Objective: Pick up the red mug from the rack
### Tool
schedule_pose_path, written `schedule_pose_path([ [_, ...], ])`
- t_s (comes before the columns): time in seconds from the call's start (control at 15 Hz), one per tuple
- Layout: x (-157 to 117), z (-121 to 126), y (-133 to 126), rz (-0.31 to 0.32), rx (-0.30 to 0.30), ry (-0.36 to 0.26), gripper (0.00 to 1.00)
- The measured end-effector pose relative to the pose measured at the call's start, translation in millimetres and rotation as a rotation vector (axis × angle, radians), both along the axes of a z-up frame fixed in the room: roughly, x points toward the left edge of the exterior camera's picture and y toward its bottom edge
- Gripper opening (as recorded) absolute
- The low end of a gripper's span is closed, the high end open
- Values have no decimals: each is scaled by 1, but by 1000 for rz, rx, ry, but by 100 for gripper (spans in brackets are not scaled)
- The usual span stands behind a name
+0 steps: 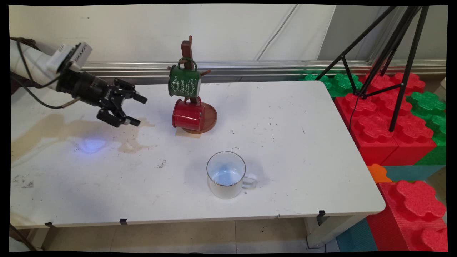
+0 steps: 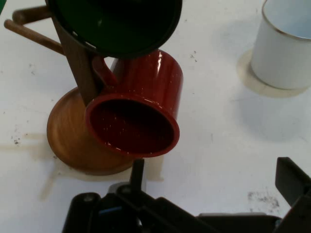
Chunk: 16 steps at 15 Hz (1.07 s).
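Main view is showing the white table (image 1: 285, 142) taking up most of the scene, with red and green foam blocks (image 1: 389, 117) sitting off its right end and a black tripod (image 1: 392, 53) standing over them. The gripper (image 1: 137, 109) is hanging above the table's left part, pointing right toward the mug stand, its two fingers spread apart and holding nothing. The wooden mug stand (image 1: 209, 119) is sitting at the back centre of the table, near the gripper but not touching it. A green mug (image 1: 184, 81) is hanging high on the stand and a red mug (image 1: 188, 115) is hanging just below it, mouth turned toward the gripper. A white mug (image 1: 226, 175) is standing upright on the table nearer the front, well apart from the stand, handle pointing right. Hand view is looking into the red mug's (image 2: 141, 116) open mouth, with the stand's base (image 2: 68, 136) under it, the green mug (image 2: 116, 24) above and the white mug (image 2: 286, 48) at upper right.
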<state>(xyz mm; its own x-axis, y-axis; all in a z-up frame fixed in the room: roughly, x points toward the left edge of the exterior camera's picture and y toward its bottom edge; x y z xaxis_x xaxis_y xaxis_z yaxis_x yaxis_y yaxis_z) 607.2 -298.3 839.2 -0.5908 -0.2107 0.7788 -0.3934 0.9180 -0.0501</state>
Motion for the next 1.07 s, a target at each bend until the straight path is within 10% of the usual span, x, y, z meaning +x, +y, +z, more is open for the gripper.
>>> schedule_pose_path([
  [1.07,-28,-47,-32,22,34,97,100],
])
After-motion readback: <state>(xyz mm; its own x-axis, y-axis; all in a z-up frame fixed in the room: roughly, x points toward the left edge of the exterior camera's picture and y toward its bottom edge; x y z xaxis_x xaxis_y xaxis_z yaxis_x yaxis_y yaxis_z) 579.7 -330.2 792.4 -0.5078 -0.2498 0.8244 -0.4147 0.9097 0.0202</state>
